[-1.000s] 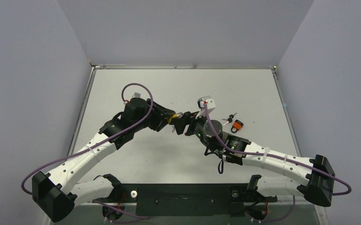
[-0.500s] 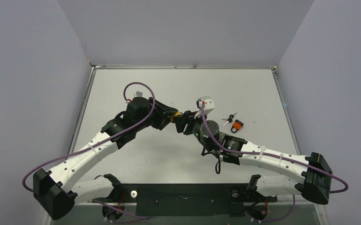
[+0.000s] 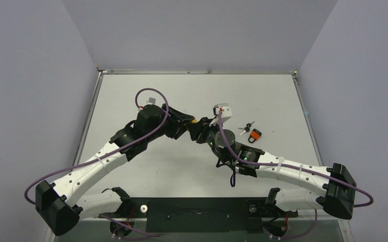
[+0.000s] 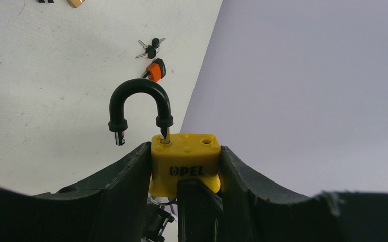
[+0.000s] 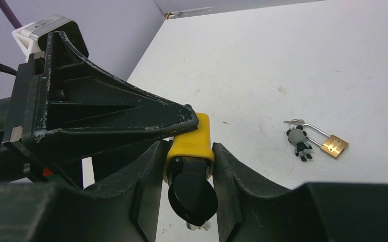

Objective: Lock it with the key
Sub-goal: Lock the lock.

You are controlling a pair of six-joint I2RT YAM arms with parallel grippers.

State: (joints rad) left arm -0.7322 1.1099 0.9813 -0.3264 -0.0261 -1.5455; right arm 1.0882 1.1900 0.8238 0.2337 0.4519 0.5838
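Observation:
My left gripper is shut on a yellow padlock and holds it above the table, near the middle in the top view. Its black shackle is up and swung open, one leg free. The key's round black head sticks out of the padlock's underside, with a small ring beside it. My right gripper meets the padlock from the other side, shut around the key head, its fingers also touching the yellow body. The left gripper's finger shows in the right wrist view.
An orange padlock and a small bunch of thin black-headed keys lie on the table right of the grippers. A brass padlock with a panda charm lies on the table too. Grey walls enclose the white table.
Both grippers, joined at the padlock, have shifted slightly right and away. The right wrist has turned a little. The left grip is unchanged; the right gripper has closed on the key head.

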